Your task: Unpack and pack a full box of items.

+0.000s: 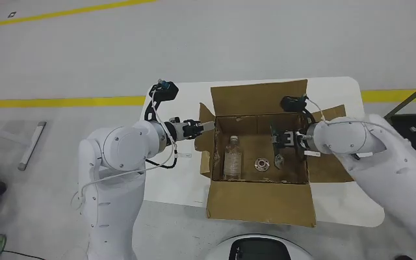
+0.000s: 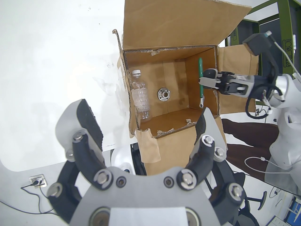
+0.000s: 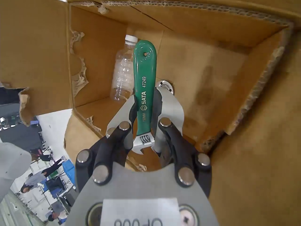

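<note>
The right gripper clenches its fingers on the wrench at the box mouth, beside the wall. The left gripper fingers stand released. Risk: a loose grip lets the wrench pivot and snag the wall.

I see a white, round-cornered table standing on a pale grey floor. A yellow painted floor line passes beneath the table near its far edge. A second yellow line crosses the floor farther out. A short grey bar lies on the floor, well apart from the table's left edge. On the floor past the table's near edge lies a small grey plate with a thin black cable attached. A green metal frame stands beyond the table's right edge.
</note>
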